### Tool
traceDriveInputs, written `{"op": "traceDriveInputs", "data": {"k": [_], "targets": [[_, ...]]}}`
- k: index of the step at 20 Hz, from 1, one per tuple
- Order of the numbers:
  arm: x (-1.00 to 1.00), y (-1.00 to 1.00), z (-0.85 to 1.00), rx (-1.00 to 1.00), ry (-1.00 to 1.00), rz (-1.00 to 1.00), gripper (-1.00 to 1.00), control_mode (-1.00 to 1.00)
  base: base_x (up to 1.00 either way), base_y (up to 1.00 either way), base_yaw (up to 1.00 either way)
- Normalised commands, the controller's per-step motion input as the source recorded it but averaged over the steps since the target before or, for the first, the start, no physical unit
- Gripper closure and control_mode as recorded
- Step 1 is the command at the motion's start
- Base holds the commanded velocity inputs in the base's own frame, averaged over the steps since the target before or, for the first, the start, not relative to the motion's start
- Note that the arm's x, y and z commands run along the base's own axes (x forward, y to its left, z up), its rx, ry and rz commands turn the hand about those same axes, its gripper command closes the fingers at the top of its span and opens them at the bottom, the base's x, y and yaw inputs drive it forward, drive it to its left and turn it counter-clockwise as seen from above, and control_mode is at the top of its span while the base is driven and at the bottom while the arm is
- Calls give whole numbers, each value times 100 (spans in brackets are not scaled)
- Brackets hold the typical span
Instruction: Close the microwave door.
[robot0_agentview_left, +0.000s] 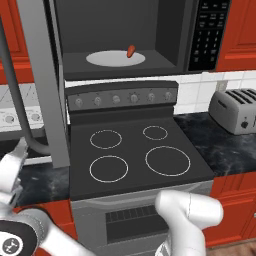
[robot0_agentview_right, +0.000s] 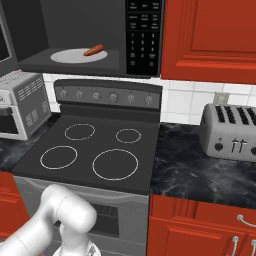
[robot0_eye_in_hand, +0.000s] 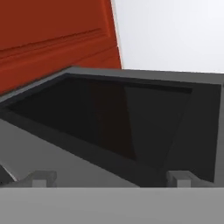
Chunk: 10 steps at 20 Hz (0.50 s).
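Note:
The microwave (robot0_agentview_left: 150, 35) hangs above the stove with its cavity open; inside lie a white plate (robot0_agentview_left: 115, 58) and a small orange-red piece of food (robot0_agentview_left: 131, 51). The microwave door (robot0_agentview_left: 50, 100) stands swung out to the left, seen edge-on as a tall grey panel, and its curved dark-grey bar handle (robot0_agentview_left: 20, 115) bows further left. In the hand view the door's dark window (robot0_eye_in_hand: 109, 113) and grey frame (robot0_eye_in_hand: 39, 148) lie close ahead. My gripper (robot0_eye_in_hand: 113, 178) is open with its tips far apart and nothing between them. It sits low by the handle's lower end (robot0_agentview_left: 17, 157).
A black stove (robot0_agentview_left: 135, 150) with four burner rings and a knob row lies below the microwave. A silver toaster (robot0_agentview_right: 230, 130) stands on the dark counter to the right, a small white appliance (robot0_agentview_right: 20, 107) to the left. Red cabinets (robot0_agentview_right: 210, 35) flank the microwave.

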Motion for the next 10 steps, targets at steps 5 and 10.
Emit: {"op": "traceDriveInputs", "data": {"k": [5, 10], "targets": [[8, -37, 58, 4, -13, -11, -100, -100, 0, 0, 0], [3, -66, 55, 17, -7, -2, -100, -100, 0, 0, 0]]}}
